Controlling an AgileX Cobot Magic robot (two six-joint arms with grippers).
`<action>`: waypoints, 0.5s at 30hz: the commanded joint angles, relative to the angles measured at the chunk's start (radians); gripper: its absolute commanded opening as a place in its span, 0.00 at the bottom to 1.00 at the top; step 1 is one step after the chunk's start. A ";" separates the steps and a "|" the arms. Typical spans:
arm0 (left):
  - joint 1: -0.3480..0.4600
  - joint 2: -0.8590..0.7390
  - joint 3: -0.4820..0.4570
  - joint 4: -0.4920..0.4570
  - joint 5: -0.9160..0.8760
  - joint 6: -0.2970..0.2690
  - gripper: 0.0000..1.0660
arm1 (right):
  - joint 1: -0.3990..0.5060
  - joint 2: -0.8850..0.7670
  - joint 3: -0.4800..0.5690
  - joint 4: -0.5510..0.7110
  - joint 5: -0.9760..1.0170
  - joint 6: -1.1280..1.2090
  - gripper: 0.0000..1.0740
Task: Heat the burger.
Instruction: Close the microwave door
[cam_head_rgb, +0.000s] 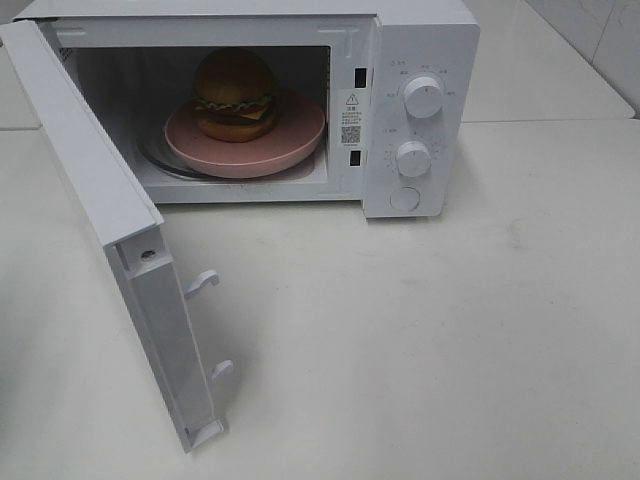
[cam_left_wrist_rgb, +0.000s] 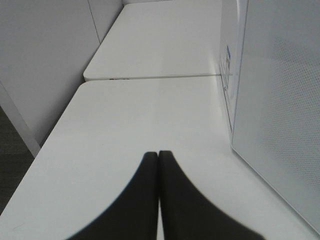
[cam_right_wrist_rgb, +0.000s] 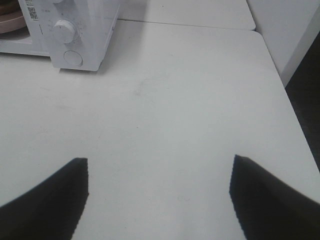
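White tabletop (cam_head_rgb: 480, 340) is carrying everything; neither arm is showing in the high view. White boxy microwave oven (cam_head_rgb: 430, 40) is sitting at the far side. Its hinged white door (cam_head_rgb: 95, 190) is hanging wide open on the left arm's side, with the latch hooks (cam_head_rgb: 203, 283) pointing out.

Round pink plate (cam_head_rgb: 300, 140) is lying inside the cavity. The tall burger with glossy brown bun, green lettuce, tomato and cheese (cam_head_rgb: 235, 95) is standing upright on it, toward the plate's back.

Left gripper (cam_left_wrist_rgb: 158, 157) is hovering low over the table near the door's outer face, fingers pressed together, holding nothing. Right gripper (cam_right_wrist_rgb: 160, 160) is hanging over bare table, well apart from the oven front, fingers spread wide, empty.

Upper white dial (cam_head_rgb: 423, 97), lower white dial (cam_head_rgb: 412, 158) and round button (cam_head_rgb: 404, 199) are sitting on the control panel.

Judgement: loading is looking done, and the door-closing step is coming up. The next move is calling for the left arm to sweep the door's outer face round until the hooks latch. After that, a dial is needing a turn from the right gripper.
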 joint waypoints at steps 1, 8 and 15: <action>-0.006 0.052 0.011 0.142 -0.093 -0.125 0.00 | -0.007 -0.031 0.004 -0.004 -0.003 -0.004 0.70; -0.006 0.222 -0.006 0.440 -0.169 -0.381 0.00 | -0.007 -0.031 0.004 -0.004 -0.003 -0.004 0.70; -0.006 0.332 -0.019 0.557 -0.277 -0.479 0.00 | -0.007 -0.031 0.004 -0.004 -0.003 -0.004 0.70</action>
